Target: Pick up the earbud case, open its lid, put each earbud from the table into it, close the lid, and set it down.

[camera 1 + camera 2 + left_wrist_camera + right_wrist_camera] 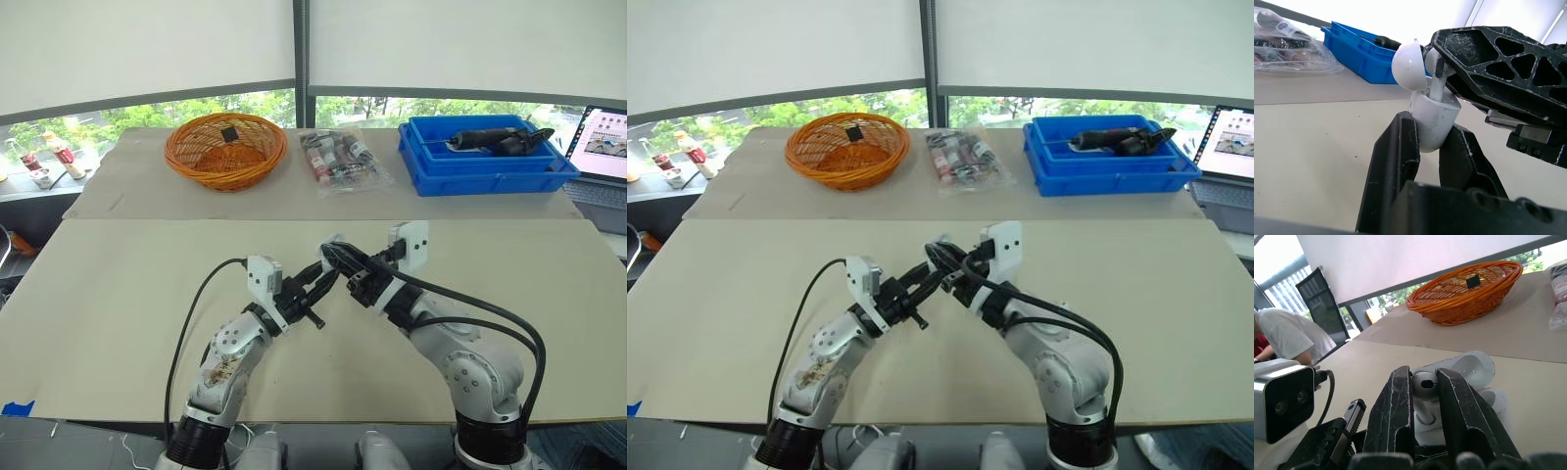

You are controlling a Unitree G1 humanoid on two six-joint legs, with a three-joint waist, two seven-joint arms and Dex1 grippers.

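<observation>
My left gripper (1429,128) is shut on the lower body of the white earbud case (1434,122), holding it above the middle of the table. The case's domed lid (1409,66) is swung open. My right gripper (1425,387) is shut on a white earbud (1424,382). The earbud's stem (1437,87) points down into the case's open mouth. The open lid (1471,364) lies just beyond the right fingers. In the head views the two grippers meet fingertip to fingertip, the left gripper (315,286) and the right gripper (340,260).
At the back of the table stand an orange wicker basket (225,149), a clear bag of small items (339,160) and a blue bin (485,157) with a dark tool in it. A laptop (602,147) is at the far right. A person (1288,338) sits beyond the table's left side.
</observation>
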